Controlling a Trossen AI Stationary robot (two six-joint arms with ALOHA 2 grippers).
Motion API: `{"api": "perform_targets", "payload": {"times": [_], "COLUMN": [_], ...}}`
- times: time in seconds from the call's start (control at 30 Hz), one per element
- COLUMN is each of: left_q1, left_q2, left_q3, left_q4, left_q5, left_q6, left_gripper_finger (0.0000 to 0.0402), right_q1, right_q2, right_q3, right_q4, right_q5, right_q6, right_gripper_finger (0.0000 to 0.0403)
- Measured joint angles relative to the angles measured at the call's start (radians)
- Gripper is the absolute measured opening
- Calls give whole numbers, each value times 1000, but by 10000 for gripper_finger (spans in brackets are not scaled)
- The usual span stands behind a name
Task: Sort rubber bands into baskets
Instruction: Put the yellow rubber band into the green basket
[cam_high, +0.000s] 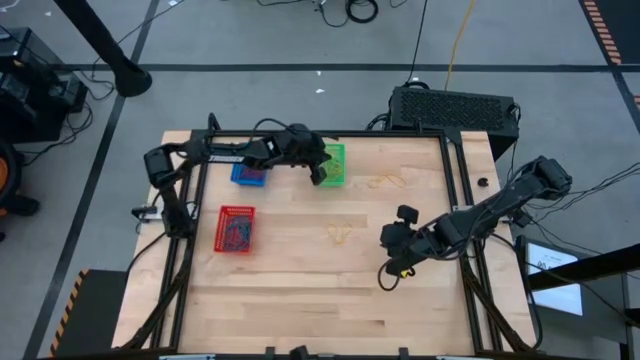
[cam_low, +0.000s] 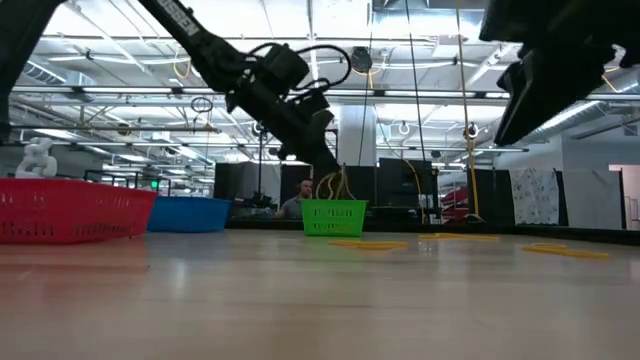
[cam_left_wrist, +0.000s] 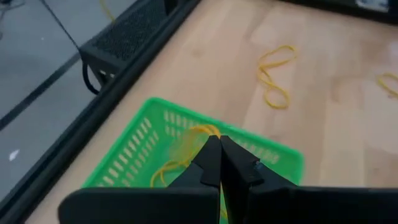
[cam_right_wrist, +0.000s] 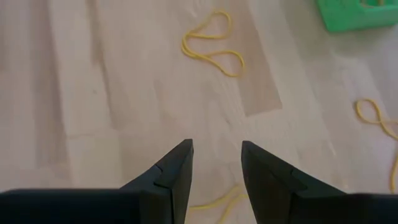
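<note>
My left gripper (cam_high: 320, 168) hangs over the green basket (cam_high: 335, 160), shut on yellow rubber bands (cam_low: 335, 186); the wrist view shows its fingertips (cam_left_wrist: 219, 155) above the basket's inside (cam_left_wrist: 155, 146). More yellow bands lie in that basket. The blue basket (cam_high: 248, 174) and the red basket (cam_high: 236, 228) hold bands of each other's colours. My right gripper (cam_high: 388, 242) is open and empty, low over the table's right half. Loose yellow bands lie on the wood ahead of it (cam_right_wrist: 211, 45), under its fingers (cam_right_wrist: 214, 199), and farther off (cam_high: 387, 181). My left gripper pinches a few yellow rubber band loops (cam_left_wrist: 194, 135) between its two fingertips, coming slanting down from the table's left. The loops (cam_low: 338, 190) hang slack below the fingers, reaching down toward the green basket's rim (cam_low: 334, 206).
A black box with a grille (cam_high: 452, 108) stands beyond the far right edge. A black frame rail runs along the far and side edges (cam_left_wrist: 124, 93). Open wood lies across the near half (cam_high: 330, 300).
</note>
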Motion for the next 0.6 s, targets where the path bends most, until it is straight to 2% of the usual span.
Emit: {"api": "perform_targets", "payload": {"times": [0.3, 0.6], "left_q1": [12, 12], "left_q2": [57, 55], "left_q3": [0, 0], "left_q4": [42, 43], "left_q5": [12, 12], "left_q6": [-33, -59], "left_gripper_finger": [6, 42], "right_q1": [-9, -49], "right_q2": [0, 0], "right_q3": [-58, -58], "right_q4": [0, 10], "right_q5": [10, 11], "right_q6": [-21, -75], "right_gripper_finger": [130, 130]}}
